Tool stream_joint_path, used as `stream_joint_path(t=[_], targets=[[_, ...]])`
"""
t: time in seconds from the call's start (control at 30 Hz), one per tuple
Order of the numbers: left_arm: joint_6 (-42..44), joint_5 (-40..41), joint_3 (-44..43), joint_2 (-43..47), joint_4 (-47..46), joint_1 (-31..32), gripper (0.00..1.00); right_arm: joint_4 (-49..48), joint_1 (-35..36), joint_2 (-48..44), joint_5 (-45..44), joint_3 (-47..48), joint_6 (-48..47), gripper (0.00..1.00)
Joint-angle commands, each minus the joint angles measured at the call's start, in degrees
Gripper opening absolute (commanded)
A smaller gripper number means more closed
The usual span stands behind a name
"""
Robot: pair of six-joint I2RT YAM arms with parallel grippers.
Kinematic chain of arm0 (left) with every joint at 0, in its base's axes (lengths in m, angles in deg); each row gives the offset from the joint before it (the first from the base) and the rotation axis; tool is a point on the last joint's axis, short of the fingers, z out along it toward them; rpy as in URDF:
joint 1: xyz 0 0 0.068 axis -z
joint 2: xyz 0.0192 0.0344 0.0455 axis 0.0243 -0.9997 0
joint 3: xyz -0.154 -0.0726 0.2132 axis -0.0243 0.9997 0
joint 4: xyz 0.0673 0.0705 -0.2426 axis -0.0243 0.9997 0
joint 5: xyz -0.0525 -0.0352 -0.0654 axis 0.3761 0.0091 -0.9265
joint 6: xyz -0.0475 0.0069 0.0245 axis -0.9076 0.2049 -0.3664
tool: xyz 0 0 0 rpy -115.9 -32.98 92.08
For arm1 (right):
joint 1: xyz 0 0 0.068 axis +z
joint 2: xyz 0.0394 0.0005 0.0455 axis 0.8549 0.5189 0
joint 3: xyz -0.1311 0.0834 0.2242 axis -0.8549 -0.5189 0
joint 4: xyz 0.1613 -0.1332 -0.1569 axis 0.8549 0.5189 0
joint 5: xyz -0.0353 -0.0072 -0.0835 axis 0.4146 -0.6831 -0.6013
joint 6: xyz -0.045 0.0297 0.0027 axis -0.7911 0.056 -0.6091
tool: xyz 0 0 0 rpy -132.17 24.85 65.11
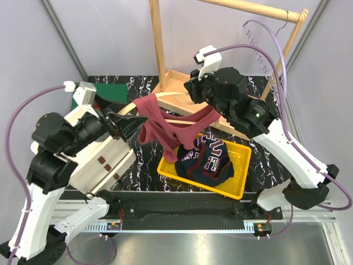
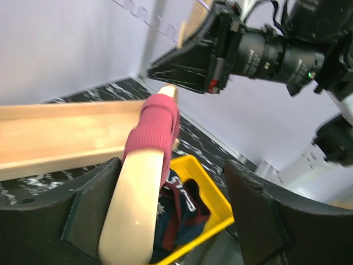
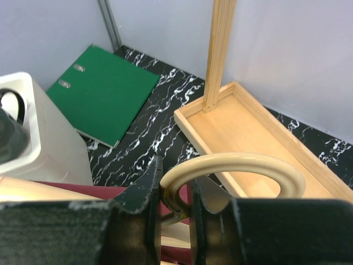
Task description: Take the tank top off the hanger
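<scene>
Here, right end effector [image 3: 175,194] pinching curved wooden hanger [image 3: 234,163], left end effector [image 2: 172,185] spread.

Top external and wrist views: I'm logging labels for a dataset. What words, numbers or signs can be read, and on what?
Navy garment in the yellow bin: large pale block letters, crumpled; no word can be read.
Tank top: no print shows.
Green binder: no label shows.
No other text is legible.
</scene>
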Motion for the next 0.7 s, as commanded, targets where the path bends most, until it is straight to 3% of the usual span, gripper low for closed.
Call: stream_joint_path(t=[0.0,0.27,0.3,0.33,0.43,0.57,0.67], targets=[[5.06,8.88,-3.99,3.36,5.10,0.18,0.80,-7.73,-0.32,-1.34,-6.68,3.58,1.08,0.00],[3.92,12.85,-2.24,6.18,5.46,0.18,0.79,-6.59,-0.32,0.25,-12.92,6.92,-4.02,0.00],[3.83,11.71,-1.89,6.27,5.28,0.18,0.76,-6.50,-0.40,0.33,-13.02,7.09,-4.29,0.00],[3.83,10.66,-1.62,6.10,4.94,0.18,0.66,-6.50,-0.40,0.34,-13.28,7.09,-4.38,0.00],[1.47,5.39,0.48,5.14,2.30,0.18,0.55,-5.71,-0.32,0.60,-14.07,7.45,-4.47,0.00],[-2.76,3.00,2.69,3.47,-5.07,0.27,0.54,-5.00,-0.40,0.95,-14.86,7.62,-3.68,0.00],[-4.69,8.44,1.90,0.92,-6.40,0.62,0.56,-3.95,-0.32,1.91,-15.83,8.50,-3.15,0.00]])
